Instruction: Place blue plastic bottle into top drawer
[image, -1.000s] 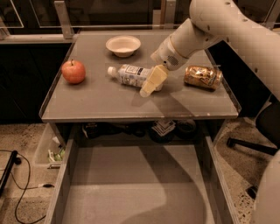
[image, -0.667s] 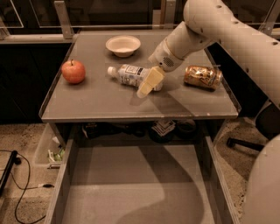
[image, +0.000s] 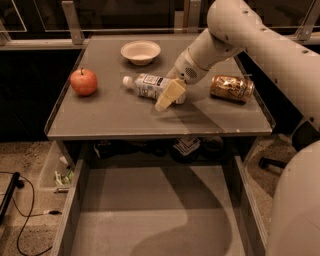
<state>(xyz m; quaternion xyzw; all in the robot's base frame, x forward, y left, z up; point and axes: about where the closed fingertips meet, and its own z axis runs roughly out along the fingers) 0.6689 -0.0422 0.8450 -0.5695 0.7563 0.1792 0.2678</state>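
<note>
The blue plastic bottle (image: 149, 85) lies midway between the surface's (image: 112, 114) side edges, the pincer (image: 169, 96) at its base, grip impossible to tell, the top drawer (image: 125, 225) open and waiting.

Grey table (image: 100, 120), speckled floor (image: 25, 157), dark windows (image: 125, 12) behind

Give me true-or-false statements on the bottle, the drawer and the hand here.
1. The small clear plastic bottle with a white cap lies on its side on the grey tabletop. True.
2. The wide shallow grey top drawer is shut. False: it stands pulled out below the tabletop.
3. The robot's hand is at the bottle's end away from the cap. True.
4. The round red apple sits in the white bowl. False: it stands apart from the bowl on the tabletop.
</note>
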